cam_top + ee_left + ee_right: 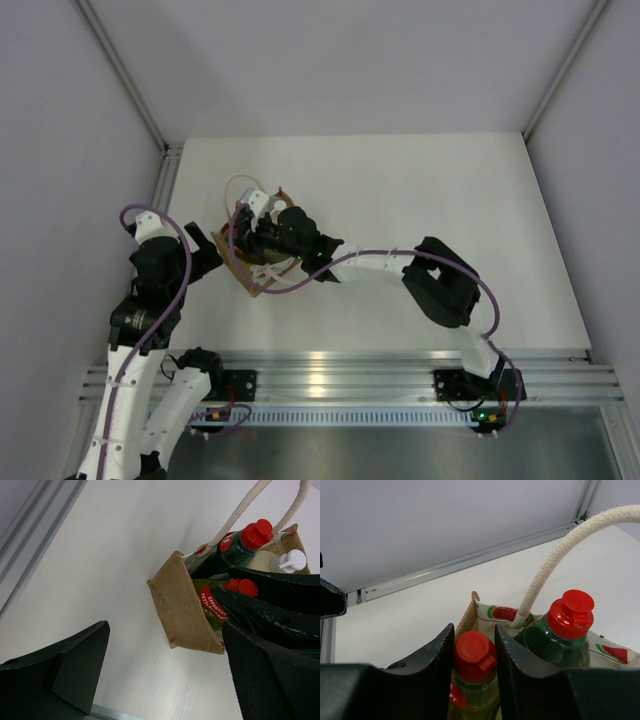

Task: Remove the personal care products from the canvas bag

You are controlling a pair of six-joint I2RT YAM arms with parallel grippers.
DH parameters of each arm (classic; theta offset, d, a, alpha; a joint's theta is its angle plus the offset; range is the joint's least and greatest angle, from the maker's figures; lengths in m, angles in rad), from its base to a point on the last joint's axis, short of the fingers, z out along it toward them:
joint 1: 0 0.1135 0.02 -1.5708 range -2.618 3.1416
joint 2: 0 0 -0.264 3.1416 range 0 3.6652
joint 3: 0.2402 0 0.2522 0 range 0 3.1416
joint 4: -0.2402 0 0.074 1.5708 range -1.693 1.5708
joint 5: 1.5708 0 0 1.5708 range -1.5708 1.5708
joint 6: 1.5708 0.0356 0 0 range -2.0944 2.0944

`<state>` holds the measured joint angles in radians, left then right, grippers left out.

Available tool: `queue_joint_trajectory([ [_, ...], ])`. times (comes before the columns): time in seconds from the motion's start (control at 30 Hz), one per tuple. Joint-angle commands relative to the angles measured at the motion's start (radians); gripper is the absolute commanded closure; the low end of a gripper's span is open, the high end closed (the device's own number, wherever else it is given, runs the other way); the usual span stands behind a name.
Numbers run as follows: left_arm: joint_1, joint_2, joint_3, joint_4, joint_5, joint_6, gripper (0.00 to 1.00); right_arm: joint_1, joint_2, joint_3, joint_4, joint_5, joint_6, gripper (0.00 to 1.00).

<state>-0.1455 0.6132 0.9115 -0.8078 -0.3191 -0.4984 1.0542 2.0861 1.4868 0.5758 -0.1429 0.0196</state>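
We find the bag point(182, 605) standing on the table point(100, 555), toward nine o'clock from its middle in the top view, with three bottles inside. Our right gripper point(474, 635) reaches in from four o'clock and is pinched on the red cap of the yellow bottle point(472, 700). Our left gripper point(205, 262) hangs spread wide at the bag's nine o'clock side, touching nothing.

We judge the step in hand to be drawing this bottle out. The lift should go straight up, since the green bottle point(555, 642) stands just beside it at twelve o'clock and the rope handle point(545, 575) arches over that side. A hold on a cap alone may slip or swing, so we would rise slowly. The light bag may ride up too, and the left gripper could steady its near wall.

The yellow bottle's red label reads "EFFECTIV", with the rest cut off or too small. The bag's lining shows watermelon slices. The pump bottle point(292, 560) shows no writing we can read
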Motion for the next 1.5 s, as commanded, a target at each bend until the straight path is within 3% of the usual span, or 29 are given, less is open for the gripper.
queue_joint_trajectory([
  [0.0,0.0,-0.007,-0.008,0.05,0.002,0.003,0.02,0.024,-0.073,0.055,0.004,0.039,-0.01,1.0],
  [0.9,0.0,-0.021,-0.008,0.05,-0.015,-0.003,0.02,0.026,-0.189,0.155,-0.103,0.052,-0.084,1.0],
  [1.47,0.0,-0.033,-0.008,0.048,-0.028,-0.006,0.02,0.023,-0.219,0.309,-0.224,0.081,-0.133,1.0],
])
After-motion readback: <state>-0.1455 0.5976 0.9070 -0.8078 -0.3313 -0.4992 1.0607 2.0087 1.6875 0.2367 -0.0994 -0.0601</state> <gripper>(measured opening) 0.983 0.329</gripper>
